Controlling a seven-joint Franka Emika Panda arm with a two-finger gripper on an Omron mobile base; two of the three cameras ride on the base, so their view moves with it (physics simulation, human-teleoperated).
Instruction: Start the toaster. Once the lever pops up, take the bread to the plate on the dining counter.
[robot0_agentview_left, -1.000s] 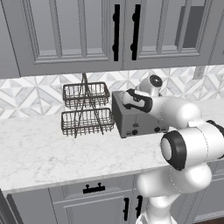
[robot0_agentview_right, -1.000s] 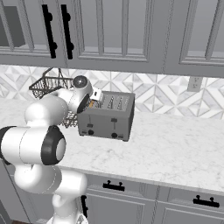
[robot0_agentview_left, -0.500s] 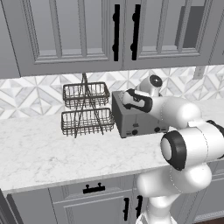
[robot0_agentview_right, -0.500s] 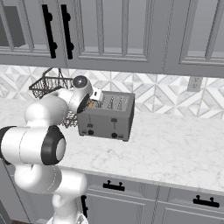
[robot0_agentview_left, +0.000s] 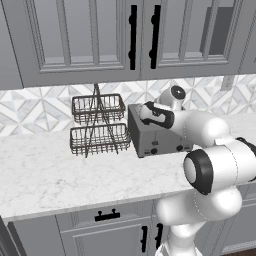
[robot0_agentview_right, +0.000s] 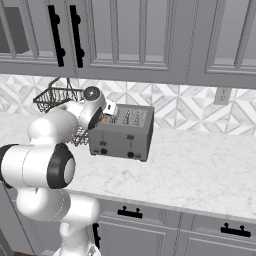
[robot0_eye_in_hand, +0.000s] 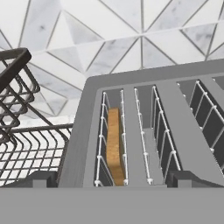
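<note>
Only crusty bread (robot0_eye_in_hand: 114, 146) in boxy metal toaster (robot0_eye_in_hand: 144, 131)

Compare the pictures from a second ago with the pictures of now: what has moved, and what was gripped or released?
Nothing visibly changed. The arm hangs over the toaster as before, the fingers open and gripping nothing, and the bread sits in its slot. The wire basket rack beside the toaster and the counter are as they were.
</note>
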